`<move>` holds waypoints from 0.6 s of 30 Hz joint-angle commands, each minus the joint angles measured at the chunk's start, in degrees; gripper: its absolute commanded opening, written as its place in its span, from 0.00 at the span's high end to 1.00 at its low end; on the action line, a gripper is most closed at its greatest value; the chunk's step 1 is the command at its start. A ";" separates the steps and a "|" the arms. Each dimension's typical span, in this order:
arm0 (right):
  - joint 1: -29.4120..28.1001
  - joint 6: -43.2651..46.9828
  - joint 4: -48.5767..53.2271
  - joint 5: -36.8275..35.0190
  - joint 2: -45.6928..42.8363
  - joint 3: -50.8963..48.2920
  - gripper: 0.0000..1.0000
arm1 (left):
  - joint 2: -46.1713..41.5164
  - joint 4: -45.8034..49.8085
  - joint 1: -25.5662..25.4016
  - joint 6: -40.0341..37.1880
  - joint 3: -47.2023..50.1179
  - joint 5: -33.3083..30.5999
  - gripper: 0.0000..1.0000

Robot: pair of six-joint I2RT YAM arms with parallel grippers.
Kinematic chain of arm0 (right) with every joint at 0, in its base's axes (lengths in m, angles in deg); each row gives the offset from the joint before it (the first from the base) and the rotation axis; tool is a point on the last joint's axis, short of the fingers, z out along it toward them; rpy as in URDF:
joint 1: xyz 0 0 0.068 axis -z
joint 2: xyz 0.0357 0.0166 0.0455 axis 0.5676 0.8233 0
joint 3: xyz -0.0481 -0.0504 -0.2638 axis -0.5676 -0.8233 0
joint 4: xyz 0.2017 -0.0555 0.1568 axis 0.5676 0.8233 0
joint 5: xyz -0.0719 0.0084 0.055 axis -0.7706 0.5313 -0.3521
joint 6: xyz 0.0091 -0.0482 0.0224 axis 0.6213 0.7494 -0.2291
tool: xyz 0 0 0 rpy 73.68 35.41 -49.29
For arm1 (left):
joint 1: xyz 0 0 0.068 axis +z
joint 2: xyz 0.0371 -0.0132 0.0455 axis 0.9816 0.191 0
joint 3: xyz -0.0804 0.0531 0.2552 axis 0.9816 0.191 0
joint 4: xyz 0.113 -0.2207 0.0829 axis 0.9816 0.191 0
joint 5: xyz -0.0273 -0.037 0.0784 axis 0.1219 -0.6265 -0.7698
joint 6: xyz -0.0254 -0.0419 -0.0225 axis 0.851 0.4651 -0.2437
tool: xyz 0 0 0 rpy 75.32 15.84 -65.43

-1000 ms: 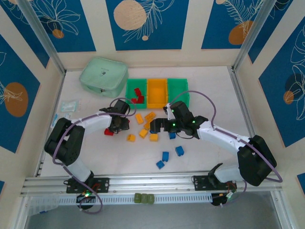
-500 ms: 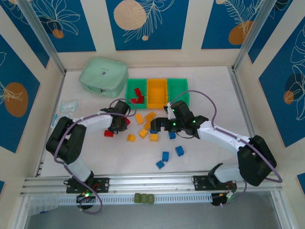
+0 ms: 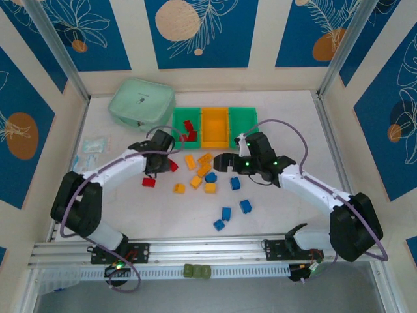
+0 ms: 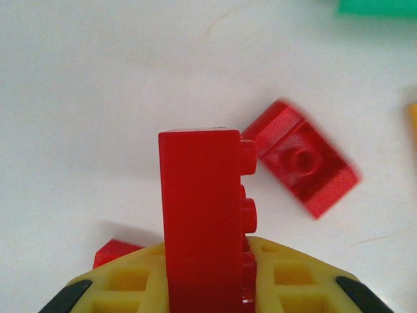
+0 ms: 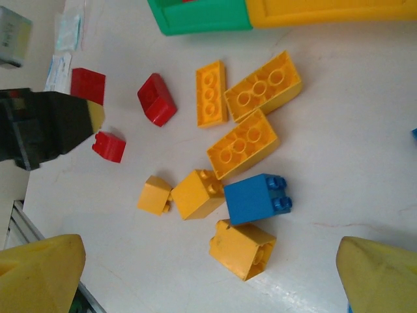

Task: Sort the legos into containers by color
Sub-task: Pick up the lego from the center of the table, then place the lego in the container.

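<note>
red lego brick: clamped end-on between the yellow pads of your left gripper | second red brick: loose on the surface just beside | your right gripper: spread wide, holding nothing, over orange bricks and a blue brick

No text, brand, number or sign can be read anywhere. A small dark mark is printed on the top of the mint-green pouch, but it is too small to be made out. Faint bluish print is seen on the clear packets lying near the pouch, blurred beyond reading.
</note>
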 commanded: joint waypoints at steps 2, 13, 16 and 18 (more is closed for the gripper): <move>2.91 0.93 -0.18 3.04 -2.22 -0.35 0.01 | -0.02 -2.06 -0.36 -5.79 -6.63 5.43 0.87; 5.83 3.69 1.83 3.41 0.41 3.50 0.01 | 19.35 -1.00 -0.10 -14.43 -31.14 5.14 0.86; 6.09 3.98 1.83 3.32 0.84 3.92 0.01 | 25.00 -0.17 0.56 -15.21 -37.32 3.88 0.85; 6.26 3.97 1.96 3.40 1.20 4.19 0.01 | 28.35 0.26 0.86 -15.31 -40.52 2.27 0.83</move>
